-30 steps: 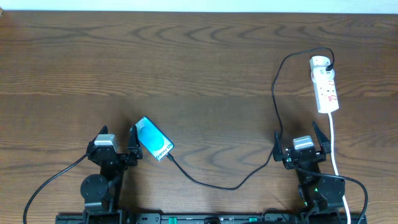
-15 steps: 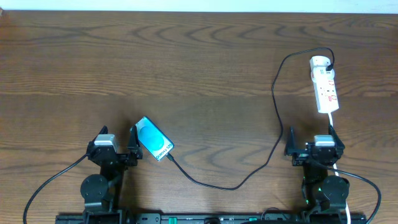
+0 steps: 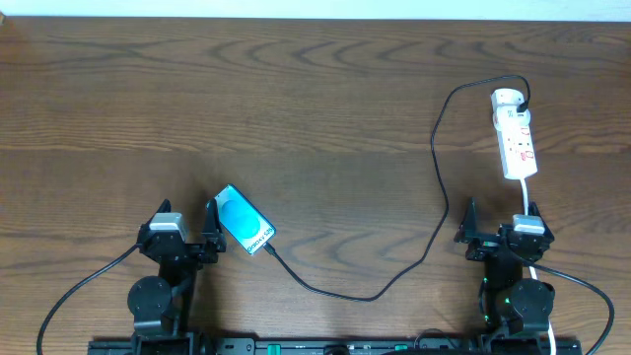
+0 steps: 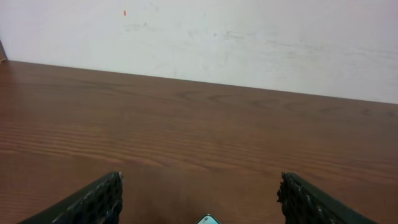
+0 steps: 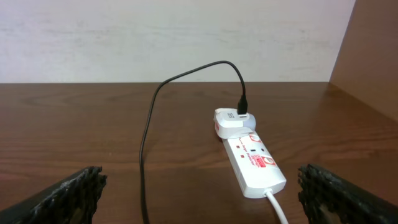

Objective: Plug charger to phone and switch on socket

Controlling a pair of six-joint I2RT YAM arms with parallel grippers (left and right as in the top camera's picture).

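The phone (image 3: 244, 220) lies on the table with its blue screen up, just right of my left gripper (image 3: 185, 215). That gripper is open; in the left wrist view only a corner of the phone (image 4: 208, 219) shows low between its fingers (image 4: 99, 199). The charger (image 3: 367, 294) runs from the phone's near end in a loop to the right, then up to the socket (image 3: 517, 133). My right gripper (image 3: 501, 222) stands open, near the socket's white cord. In the right wrist view the socket (image 5: 252, 155) lies ahead, and the charger (image 5: 144, 155) enters its far end.
The socket's white cord (image 3: 528, 237) runs down past my right gripper toward the table's front edge. A white wall (image 4: 217, 37) stands behind the table's far edge. A brown panel (image 5: 373, 56) stands at the right in the right wrist view.
My right gripper has shifted to the right, closer to the socket's white cord, and now faces the socket. The left gripper, the phone and the charger have not moved.
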